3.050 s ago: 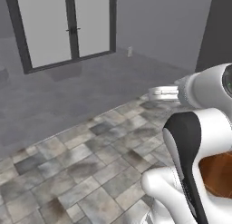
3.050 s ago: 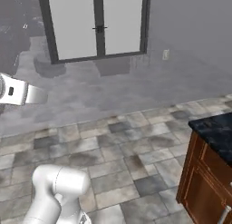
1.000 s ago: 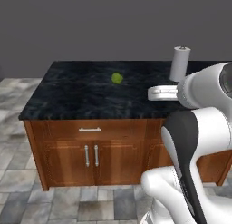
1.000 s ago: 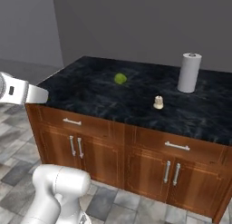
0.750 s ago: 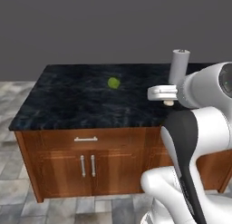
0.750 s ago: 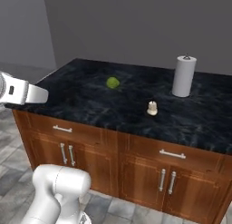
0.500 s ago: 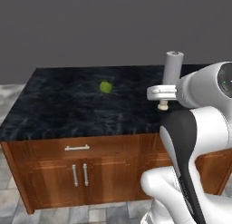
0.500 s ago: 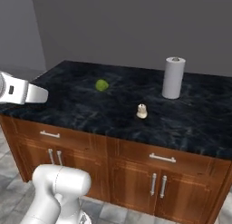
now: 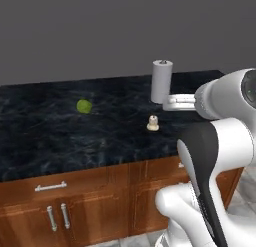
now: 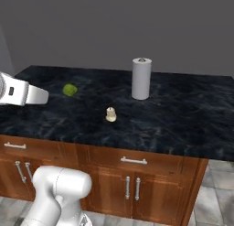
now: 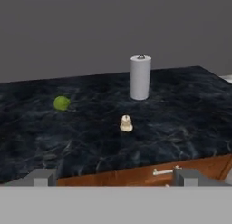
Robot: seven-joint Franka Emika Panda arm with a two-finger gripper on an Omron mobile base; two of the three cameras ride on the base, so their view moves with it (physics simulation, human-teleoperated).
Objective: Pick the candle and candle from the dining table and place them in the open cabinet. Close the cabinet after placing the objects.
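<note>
Squat candle [image 11: 126, 124] sat mid-frame on black worktop [image 11: 190, 109], w/ white roll [image 11: 140, 77] behind, green ball [image 11: 61, 103] left; fingers [image 11: 42, 177] spread wide, empty.

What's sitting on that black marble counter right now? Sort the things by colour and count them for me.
White: 1, the tall white cylinder
Cream: 1, the small squat candle
Green: 1, the green ball
Total: 3 things on the dining table

green ball [image 9: 84, 106]; white cylinder [image 9: 161, 81] (upright)
</note>
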